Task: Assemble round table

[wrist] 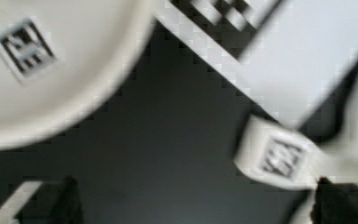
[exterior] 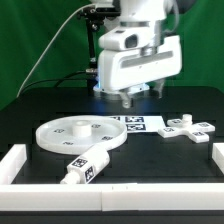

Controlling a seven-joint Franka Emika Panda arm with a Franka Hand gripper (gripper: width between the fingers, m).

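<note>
Plain green backdrop wall (exterior: 40,30) behind. Matte black tabletop (exterior: 30,108) below, edged by long white border rails (exterior: 150,192) along the front.

Black table (exterior: 30,110): disc (exterior: 80,132), leg (exterior: 85,170), foot (exterior: 183,128), marker board (exterior: 135,123), rails (exterior: 20,160)

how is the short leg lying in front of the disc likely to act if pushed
The leg is a cylinder lying on its side, so it would probably roll rather than slide. It looks like hard white plastic, likely stiff and light. The disc close behind may stop it.
</note>
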